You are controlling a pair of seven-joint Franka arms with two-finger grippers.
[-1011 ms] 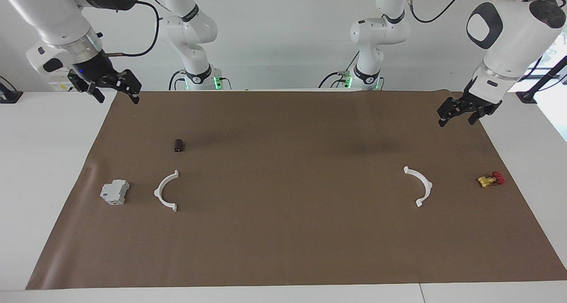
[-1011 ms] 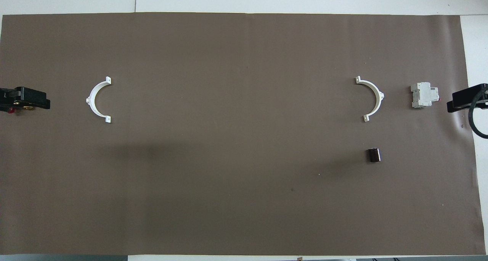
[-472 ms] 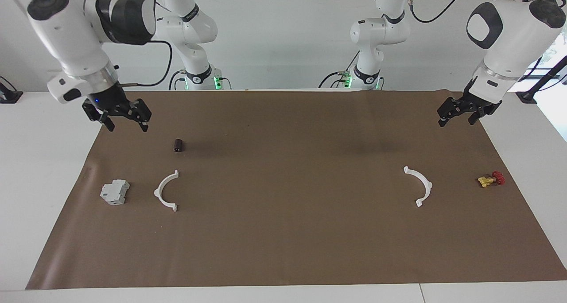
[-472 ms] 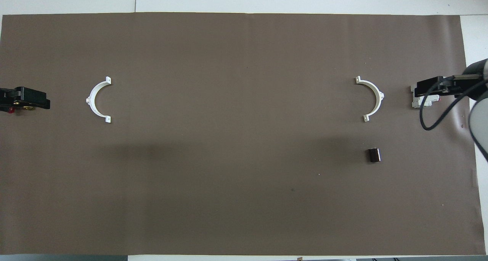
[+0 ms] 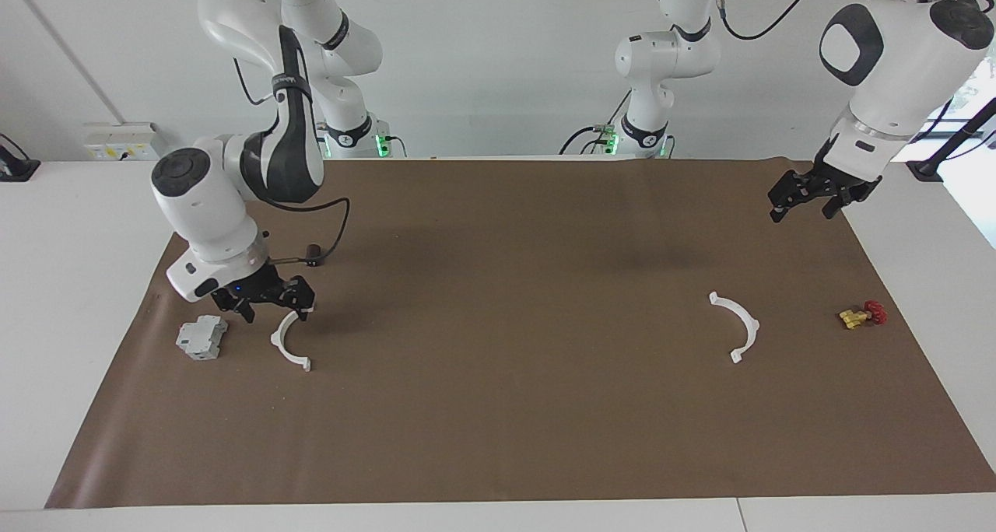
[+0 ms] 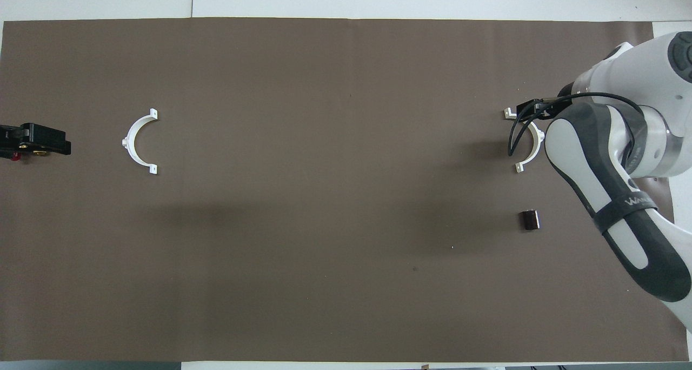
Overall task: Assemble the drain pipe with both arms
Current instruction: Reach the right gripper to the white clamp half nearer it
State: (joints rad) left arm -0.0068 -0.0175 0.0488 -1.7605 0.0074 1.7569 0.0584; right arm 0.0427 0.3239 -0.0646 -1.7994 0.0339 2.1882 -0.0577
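The drain pipe lies as two separate white half-ring arcs on the brown mat. One arc (image 5: pixel 278 345) (image 6: pixel 519 167) is toward the right arm's end. The other arc (image 5: pixel 751 320) (image 6: pixel 127 141) is toward the left arm's end. My right gripper (image 5: pixel 274 308) (image 6: pixel 535 109) is open and low over the first arc's end that is farther from the robots. I cannot tell whether it touches the arc. My left gripper (image 5: pixel 804 205) (image 6: pixel 54 141) is open, empty and raised over the mat's edge at its own end, where the arm waits.
A grey blocky box (image 5: pixel 201 337) lies beside the right gripper's arc, hidden under the right arm in the overhead view. A small dark cylinder (image 5: pixel 313 255) (image 6: pixel 530 219) lies nearer to the robots than that arc. A yellow valve with a red knob (image 5: pixel 862 314) lies beside the other arc.
My right arm has swung down from the mat's corner to just over the arc beside the grey box. The left arm and both arcs have not moved.
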